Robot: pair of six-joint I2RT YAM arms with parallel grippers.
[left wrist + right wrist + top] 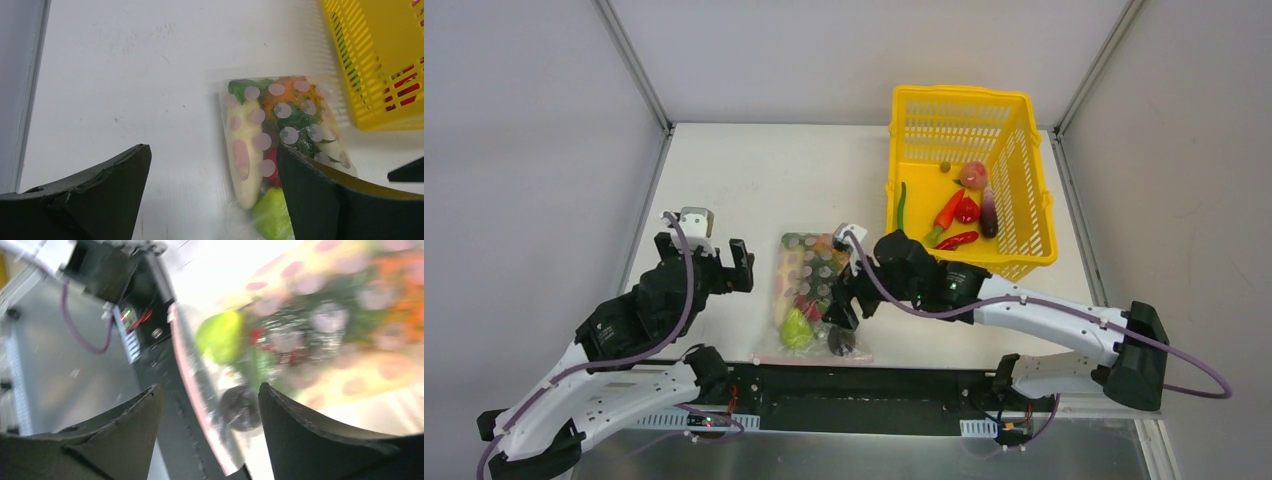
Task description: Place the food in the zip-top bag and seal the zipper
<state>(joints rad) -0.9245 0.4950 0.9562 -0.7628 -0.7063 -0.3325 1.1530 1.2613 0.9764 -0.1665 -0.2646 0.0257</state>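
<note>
White desk carries the zip-top bag at centre, food inside, zipper along its 6 o'clock edge. Probable fault: pieces crowding the mouth could block sealing. Right hand hovers over the 4 o'clock corner, jaws parted, gripping nothing. Left hand, at 9 o'clock, stands fully open and empty.
</note>
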